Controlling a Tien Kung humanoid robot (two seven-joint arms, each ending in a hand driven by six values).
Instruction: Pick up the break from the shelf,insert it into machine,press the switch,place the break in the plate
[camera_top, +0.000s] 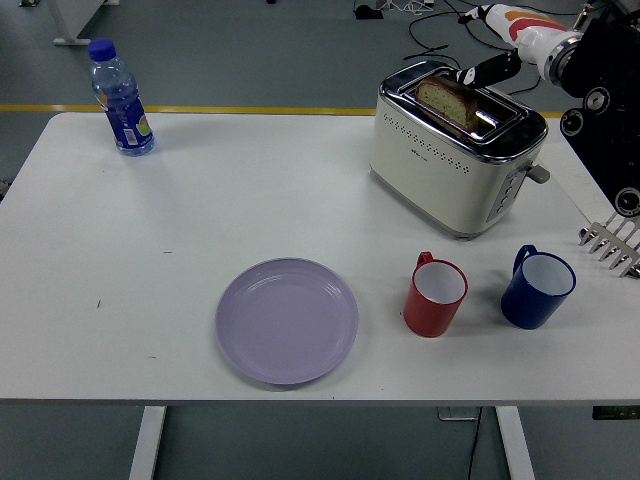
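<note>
The slice of brown bread (446, 100) sits low in the near slot of the cream and chrome toaster (450, 160) at the back right, with only its top crust showing. My right hand (487, 69) hovers just above the toaster's back edge, near its middle, its black fingers (497, 65) stretched out and holding nothing; one fingertip is close to the bread's upper edge. The toaster's lever (540, 172) sticks out on its right end. A lilac plate (287, 320) lies bare near the table's front middle. My left arm is out of the picture.
A red mug (435, 295) and a blue mug (537, 287) stand in front of the toaster. A white rack (612, 243) pokes in at the right edge. A water bottle (120, 98) stands at the back left.
</note>
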